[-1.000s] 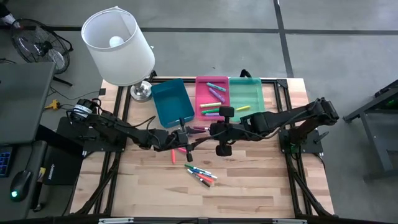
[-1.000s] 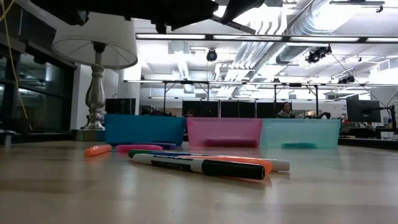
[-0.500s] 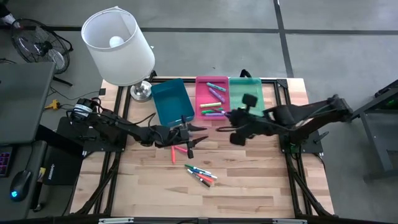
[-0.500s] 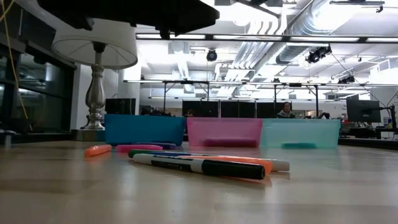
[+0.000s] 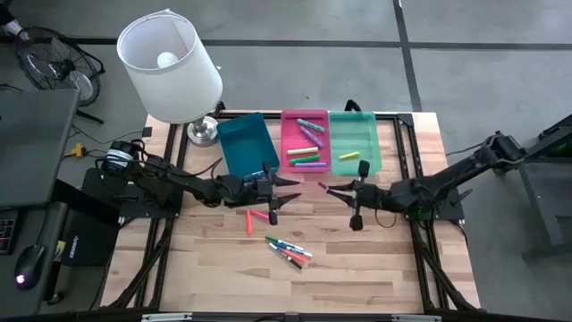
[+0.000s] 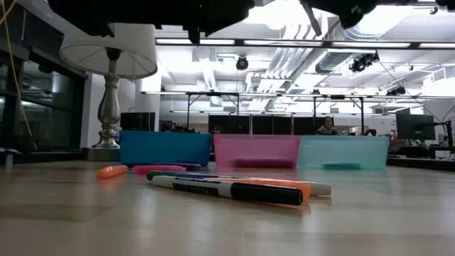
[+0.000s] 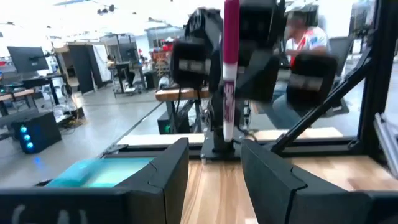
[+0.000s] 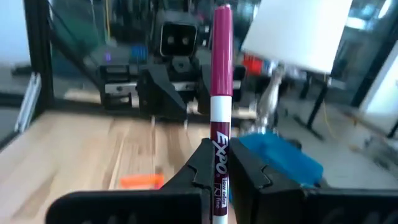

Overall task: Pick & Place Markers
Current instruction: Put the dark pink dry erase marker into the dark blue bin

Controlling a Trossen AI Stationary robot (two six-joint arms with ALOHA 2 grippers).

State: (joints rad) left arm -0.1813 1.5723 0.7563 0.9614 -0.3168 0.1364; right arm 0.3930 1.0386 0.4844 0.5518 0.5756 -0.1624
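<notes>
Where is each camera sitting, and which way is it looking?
High view: above the table, looking straight down; both arms, left gripper, right gripper.
Low view: at table-top height, facing the blue tray, pink tray, green tray; dark arm parts overhead.
Left wrist view: looks past its own open fingers at the other arm.
Right wrist view: looks past shut fingers at the left arm.
Shared: both wrist views show the magenta marker held by the right gripper.
</notes>
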